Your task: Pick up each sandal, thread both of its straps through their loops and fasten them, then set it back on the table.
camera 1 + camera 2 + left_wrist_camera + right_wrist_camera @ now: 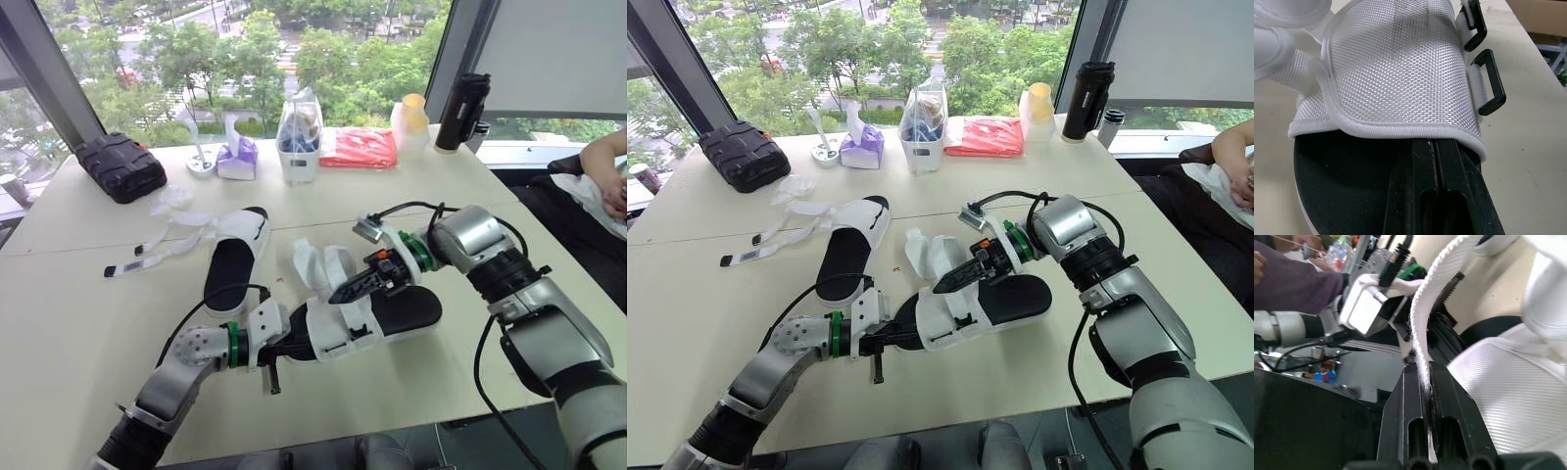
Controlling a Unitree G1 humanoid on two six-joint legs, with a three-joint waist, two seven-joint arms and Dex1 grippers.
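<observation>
sandal (343, 328): light; soft mesh upper (1396, 63), stiffer black sole (1342, 186)
strap (1425, 318): limp webbing, pinched in right gripper (1422, 371)
left gripper (1436, 148): pressed together, tucked under upper
best hold: strap tip

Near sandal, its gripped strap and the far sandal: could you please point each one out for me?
near sandal (338, 328): left eye view, on its white mesh upper.
strap (1419, 333): right wrist view, on the white webbing, mid-length.
far sandal (230, 269): left eye view, on its black insole.

Place: office-like test room | signs: cream table (78, 323) by tall windows (294, 49) — tissue box (237, 157), thermos (462, 113), seated person (602, 166)
</observation>
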